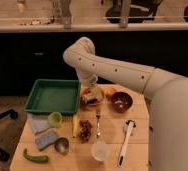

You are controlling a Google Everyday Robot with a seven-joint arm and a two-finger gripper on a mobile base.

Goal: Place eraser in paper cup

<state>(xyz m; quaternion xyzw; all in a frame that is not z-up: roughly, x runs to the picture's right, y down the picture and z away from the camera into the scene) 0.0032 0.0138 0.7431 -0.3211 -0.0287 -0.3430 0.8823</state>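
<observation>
The gripper (90,90) hangs at the end of the white arm (112,70), which reaches in from the right and bends down over the far middle of the wooden table (75,159). Whether the gripper is spread or pressed together cannot be told. Directly beneath it lies the eraser (93,100), a small dark block with a pale face; contact between the two cannot be confirmed.

Just right of the eraser sits a small orange item (111,91), then a dark brown bowl (121,102). To the left stands a green tray (52,95), with a light green cup (55,118) at its near edge.

In front of the eraser lie a yellow strip (75,125), a cluster of dark reddish bits (85,130) and a thin metal utensil (98,125).

The paper cup (100,151) stands upright near the front edge, well apart from the eraser. A white-handled tool (126,141) lies to its right and a small metal cup (62,145) to its left.
</observation>
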